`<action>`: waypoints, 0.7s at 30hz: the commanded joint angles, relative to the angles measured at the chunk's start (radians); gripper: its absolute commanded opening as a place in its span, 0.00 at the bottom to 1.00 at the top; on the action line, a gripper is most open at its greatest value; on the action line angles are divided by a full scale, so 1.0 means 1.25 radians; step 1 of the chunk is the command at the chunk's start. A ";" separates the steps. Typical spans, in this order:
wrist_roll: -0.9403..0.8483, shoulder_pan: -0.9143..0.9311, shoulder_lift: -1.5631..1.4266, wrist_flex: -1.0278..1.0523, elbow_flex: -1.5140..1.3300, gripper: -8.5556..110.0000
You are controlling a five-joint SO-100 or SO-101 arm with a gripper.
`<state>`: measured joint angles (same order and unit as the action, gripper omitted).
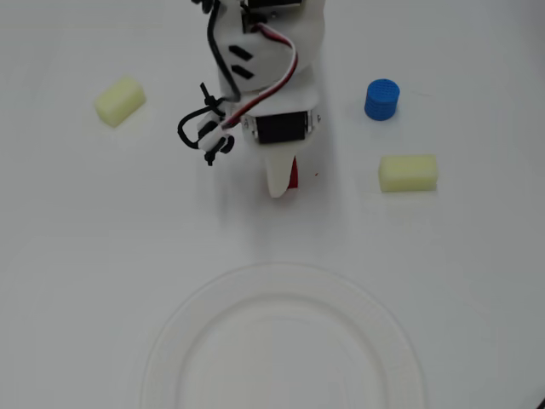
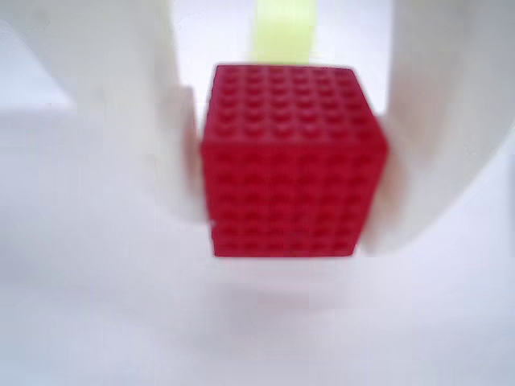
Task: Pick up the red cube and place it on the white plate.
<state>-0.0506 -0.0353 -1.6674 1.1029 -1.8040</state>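
The red cube (image 2: pixel 286 161) fills the middle of the wrist view, textured and deep red. It sits between the two white fingers (image 2: pixel 145 145), which press on its left and right sides. In the overhead view only a red sliver of the cube (image 1: pixel 295 174) shows beside the white gripper (image 1: pixel 284 182), which points down at the table's upper middle. I cannot tell whether the cube rests on the table or is just off it. The white plate (image 1: pixel 170 341) lies at the bottom centre, well below the gripper, with nothing on it.
A pale yellow block (image 1: pixel 119 100) lies at the upper left and another (image 1: pixel 408 172) to the right of the gripper. The second also shows behind the cube in the wrist view (image 2: pixel 283 32). A blue cylinder (image 1: pixel 382 99) stands at the upper right.
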 commanded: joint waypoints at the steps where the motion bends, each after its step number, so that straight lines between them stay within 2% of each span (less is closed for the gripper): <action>1: -0.028 0.004 -0.195 -0.055 -0.026 0.07; 5: -0.050 0.007 -0.318 -0.090 -0.045 0.07; 11: -0.106 0.011 -0.445 -0.307 -0.193 0.07; 17: -0.130 0.022 -0.339 -0.461 -0.215 0.07; 21: -0.134 0.025 -0.202 -0.511 -0.151 0.07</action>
<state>-0.2086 -0.0046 -1.9972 0.5139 -2.0678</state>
